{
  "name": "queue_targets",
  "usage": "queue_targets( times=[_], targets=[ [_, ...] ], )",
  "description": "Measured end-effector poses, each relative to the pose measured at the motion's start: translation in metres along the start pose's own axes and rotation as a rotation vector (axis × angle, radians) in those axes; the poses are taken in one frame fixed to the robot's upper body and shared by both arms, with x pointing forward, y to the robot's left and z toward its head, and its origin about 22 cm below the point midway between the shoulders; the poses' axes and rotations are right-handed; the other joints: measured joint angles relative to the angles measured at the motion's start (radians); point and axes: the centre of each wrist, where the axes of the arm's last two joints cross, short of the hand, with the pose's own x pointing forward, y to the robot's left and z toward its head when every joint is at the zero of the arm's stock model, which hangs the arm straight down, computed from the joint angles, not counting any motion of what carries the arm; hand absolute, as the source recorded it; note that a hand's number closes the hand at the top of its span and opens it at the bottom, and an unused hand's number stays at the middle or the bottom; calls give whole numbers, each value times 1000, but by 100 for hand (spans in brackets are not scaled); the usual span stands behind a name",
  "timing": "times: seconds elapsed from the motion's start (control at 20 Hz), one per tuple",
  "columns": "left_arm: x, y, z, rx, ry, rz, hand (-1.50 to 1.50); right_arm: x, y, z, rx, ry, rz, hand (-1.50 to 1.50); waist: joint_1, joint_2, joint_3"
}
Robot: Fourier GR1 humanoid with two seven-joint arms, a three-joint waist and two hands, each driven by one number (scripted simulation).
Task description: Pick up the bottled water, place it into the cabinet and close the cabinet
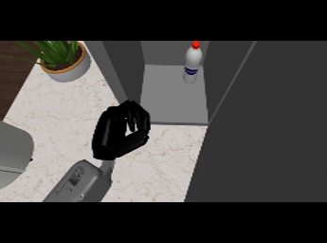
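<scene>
One bottle (192, 64) in cabinet (176, 100) | marble counter (57, 118) | potted plant (63, 58) | left hand (120, 132) curled

Bottled water (192, 64), pale with red cap and blue label, standing upright at the back of the shelf, upper middle of the frame, grey cabinet (176, 102) open, left side wall showing, right door (277, 123) swung across the right side
</scene>
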Motion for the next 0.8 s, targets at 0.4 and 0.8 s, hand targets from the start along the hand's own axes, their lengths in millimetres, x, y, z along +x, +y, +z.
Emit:
queue_targets(
  times=[0.4, 0.8],
  targets=[
    [33, 31, 62, 40, -17, -12, 150, 9, 22, -16, 70, 31, -79, 150, -7, 4, -1],
    [51, 62, 96, 86, -41, -14, 150, 19, 56, -45, 151, 27, -87, 150, -7, 5, -2]
  ],
)
